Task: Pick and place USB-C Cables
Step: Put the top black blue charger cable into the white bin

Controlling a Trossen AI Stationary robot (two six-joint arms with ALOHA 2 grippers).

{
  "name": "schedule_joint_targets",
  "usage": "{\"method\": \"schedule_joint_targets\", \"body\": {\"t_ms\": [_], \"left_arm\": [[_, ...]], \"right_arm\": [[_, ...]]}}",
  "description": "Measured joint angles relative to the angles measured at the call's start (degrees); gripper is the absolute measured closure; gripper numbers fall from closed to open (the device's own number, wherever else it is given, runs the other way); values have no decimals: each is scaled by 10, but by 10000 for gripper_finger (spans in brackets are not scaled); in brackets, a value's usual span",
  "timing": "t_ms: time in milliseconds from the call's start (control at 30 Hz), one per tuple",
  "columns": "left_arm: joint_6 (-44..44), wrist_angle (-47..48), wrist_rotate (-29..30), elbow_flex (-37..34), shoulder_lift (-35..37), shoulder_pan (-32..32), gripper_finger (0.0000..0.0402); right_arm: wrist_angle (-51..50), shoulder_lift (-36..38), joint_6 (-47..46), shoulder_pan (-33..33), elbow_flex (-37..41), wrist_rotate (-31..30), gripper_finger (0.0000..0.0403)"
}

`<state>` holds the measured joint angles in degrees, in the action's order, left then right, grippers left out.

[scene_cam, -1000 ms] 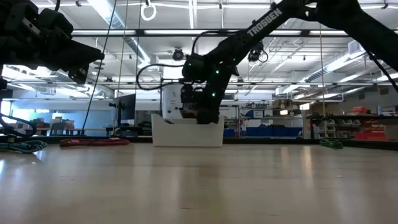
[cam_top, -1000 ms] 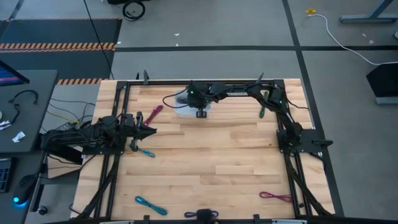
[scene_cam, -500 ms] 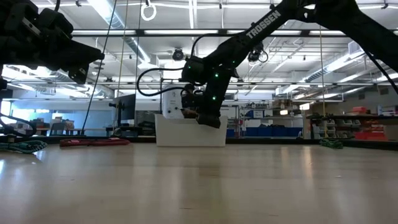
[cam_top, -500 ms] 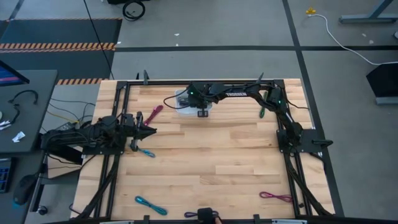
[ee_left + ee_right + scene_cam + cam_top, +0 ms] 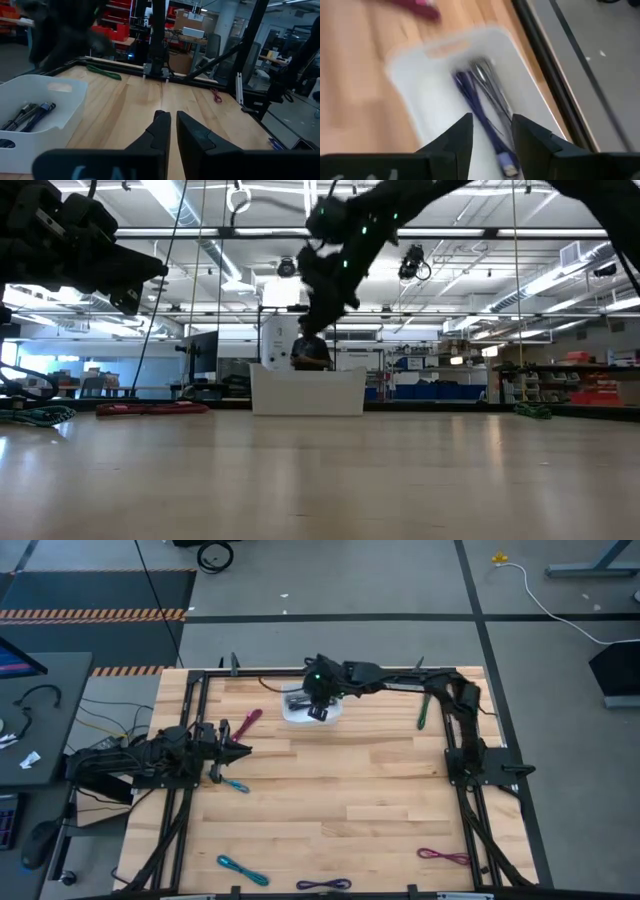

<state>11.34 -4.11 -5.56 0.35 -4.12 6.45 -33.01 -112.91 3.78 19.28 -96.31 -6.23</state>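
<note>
My right gripper (image 5: 318, 711) hangs open and empty over the white bin (image 5: 296, 711) near the table's far edge. In the right wrist view its fingers (image 5: 492, 122) frame a purple cable (image 5: 481, 116) and a grey one (image 5: 490, 82) lying on the bin floor. More cables rest flat on the wood: magenta (image 5: 248, 721), teal (image 5: 236, 785), teal (image 5: 243, 870), purple (image 5: 325, 885), magenta (image 5: 443, 857), green (image 5: 424, 712). My left gripper (image 5: 241, 750) waits shut at the table's left, pointing right, above the wood (image 5: 172, 120).
The bin (image 5: 308, 392) stands on its base on the table; its near wall (image 5: 45, 100) shows in the left wrist view. A black frame (image 5: 455, 755) runs around the table with the arm bases on it. Bare wood (image 5: 350, 790) fills the table's middle.
My right gripper has risen out of the bin and drawn a little toward the far edge, now hanging well above the bin's rim. The bin has shifted slightly along the table.
</note>
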Motion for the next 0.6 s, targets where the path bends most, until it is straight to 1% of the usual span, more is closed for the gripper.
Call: {"method": "schedule_joint_targets", "body": {"t_ms": [133,333,467,600], "left_arm": [[0,0,0,0,0,0,371],[0,0,0,0,0,0,368],[0,0,0,0,0,0,364],[0,0,0,0,0,0,364]], "right_arm": [[0,46,-18,-43,16,6,268],[-2,105,-75,-122,77,4,269],[-2,146,-163,-177,137,2,269],[-3,194,-288,-235,192,-16,269]]}}
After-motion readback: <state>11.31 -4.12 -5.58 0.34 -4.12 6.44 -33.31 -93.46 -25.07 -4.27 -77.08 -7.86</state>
